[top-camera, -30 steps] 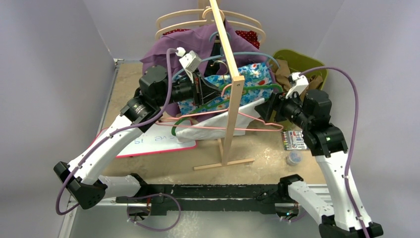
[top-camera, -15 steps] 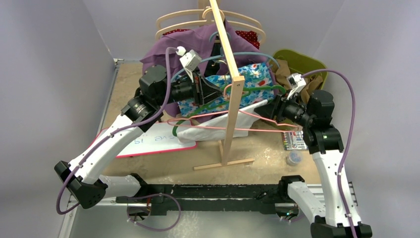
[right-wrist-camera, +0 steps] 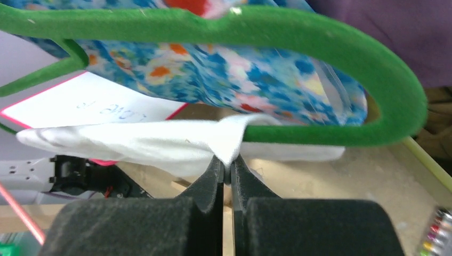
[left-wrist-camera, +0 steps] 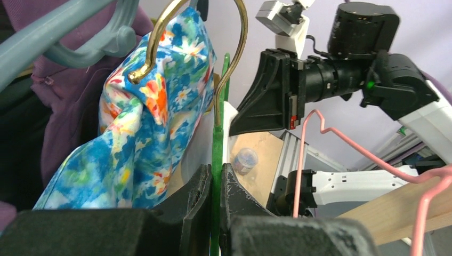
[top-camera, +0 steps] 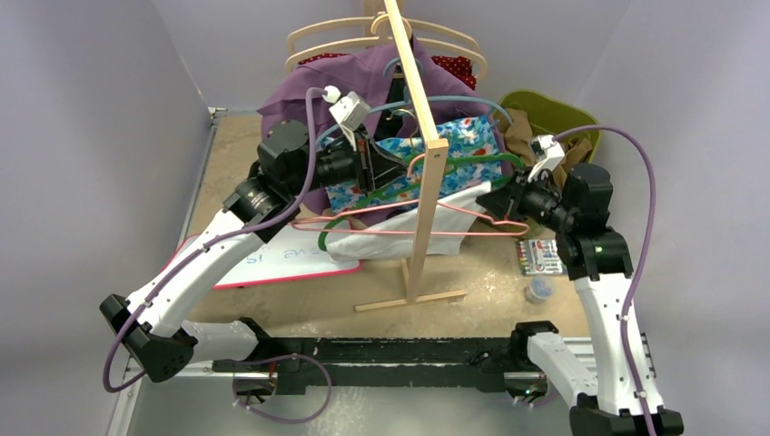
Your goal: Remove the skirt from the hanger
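Where a flat white sheet with a pink rim lies on the sandy table, we see dark handwriting on it, but we cannot read the words. The small box with coloured stripes has a label too tiny for us to read. Our left arm reaches up and across to the tall wooden stand. The left gripper has its fingers pressed tight on the fuzzy green hanger. Our right arm bends in from the right side. The right gripper pinches a fold of the soft white skirt. The skirt hangs on the green hanger, just under the blue flowery cloth.
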`<state>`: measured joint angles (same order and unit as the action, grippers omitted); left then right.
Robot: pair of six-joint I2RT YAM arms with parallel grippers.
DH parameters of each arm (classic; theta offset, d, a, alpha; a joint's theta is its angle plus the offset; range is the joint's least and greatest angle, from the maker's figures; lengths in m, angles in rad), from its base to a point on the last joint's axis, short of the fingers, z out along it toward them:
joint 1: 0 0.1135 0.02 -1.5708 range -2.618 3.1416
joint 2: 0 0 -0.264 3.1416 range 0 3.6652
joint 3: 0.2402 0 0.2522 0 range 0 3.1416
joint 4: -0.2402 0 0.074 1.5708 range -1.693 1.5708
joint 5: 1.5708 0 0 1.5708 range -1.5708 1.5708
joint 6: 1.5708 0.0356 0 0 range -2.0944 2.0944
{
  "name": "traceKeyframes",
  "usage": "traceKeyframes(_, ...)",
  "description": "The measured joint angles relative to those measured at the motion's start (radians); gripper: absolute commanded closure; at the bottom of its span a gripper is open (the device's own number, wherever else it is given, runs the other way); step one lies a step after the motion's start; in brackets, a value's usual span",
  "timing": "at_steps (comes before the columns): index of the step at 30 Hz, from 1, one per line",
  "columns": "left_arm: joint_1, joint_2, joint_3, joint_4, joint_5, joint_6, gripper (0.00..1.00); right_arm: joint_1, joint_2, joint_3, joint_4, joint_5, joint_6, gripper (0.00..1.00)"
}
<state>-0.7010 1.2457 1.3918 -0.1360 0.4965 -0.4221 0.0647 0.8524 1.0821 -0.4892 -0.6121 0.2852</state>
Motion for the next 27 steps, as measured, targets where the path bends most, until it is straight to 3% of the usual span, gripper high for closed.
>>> traceKeyframes(9,-0.01,-0.003,-0.042,0.006,-0.058,0.029,1.0,0.008,-0.076,-0.063,-0.107,0.307,0.029,1.0)
traceKeyframes(27,-0.015,-0.002,-0.013,-0.071,-0.071,0.052,1.0,0.019,-0.16,-0.353,-0.036,0.637,0.63,1.0)
